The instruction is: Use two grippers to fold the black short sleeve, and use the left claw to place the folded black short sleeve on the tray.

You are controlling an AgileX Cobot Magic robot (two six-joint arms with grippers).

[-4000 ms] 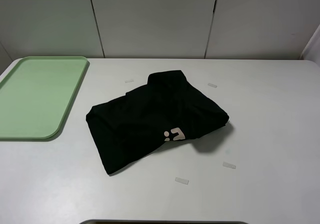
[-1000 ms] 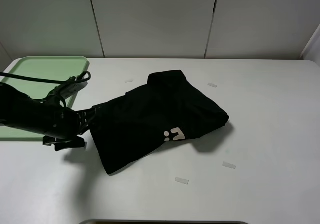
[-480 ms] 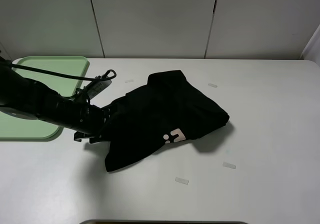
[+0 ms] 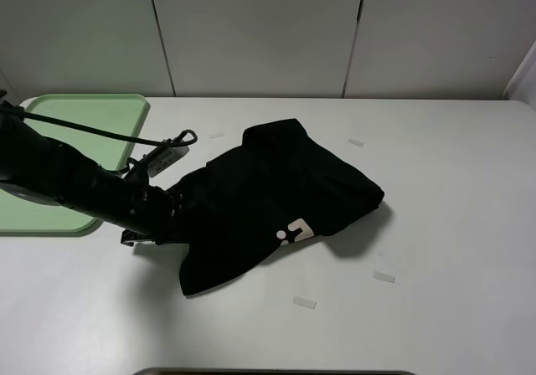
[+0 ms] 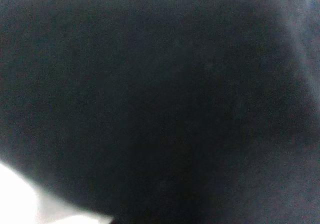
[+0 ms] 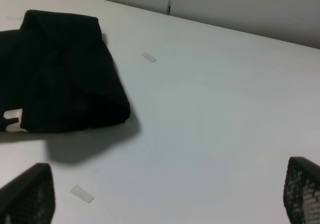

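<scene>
Left arm is new vs 4 s ago. It reaches in from the left, and the left tool (image 4: pixel 169 212) sits at the left edge of the black short sleeve (image 4: pixel 285 192). That edge is now further right than it was then. Vs 0.5 s ago there's barely any change; the pale lettering (image 4: pixel 293 231) is a touch lower.

Shirt is bunched in a folded heap mid-desk (image 4: pixel 444 216), clear of the tray (image 4: pixel 79 115), which lies at the far-left w/ nothing on it. Arm body overlaps the tray's near-right corner in the high view, and its cable (image 4: pixel 92 127) runs over the tray's right part. Four small tape bits lie around the shirt: two far side (image 4: pixel 217 136) (image 4: pixel 356 142), two near side (image 4: pixel 305 303) (image 4: pixel 384 276). None touch it. Grey wall panels (image 4: pixel 251 32) stand behind.

Left tool state: can't tell. It's black on black in the high view, and the left wrist cam is filled w/ dark cloth (image 5: pixel 160 99), only a sliver of desk (image 5: pixel 17 199) showing.

Right tool (image 6: pixel 165 199) doesn't show in the high view, only in its own wrist cam. Its fingers (image 6: pixel 25 196) are spread wide over bare desk, apart from the shirt (image 6: pixel 65 79), holding nothing. That cam also picks up the shirt's fold edge, part of the lettering (image 6: pixel 12 120) and two tape bits (image 6: pixel 148 57) (image 6: pixel 81 193).
</scene>
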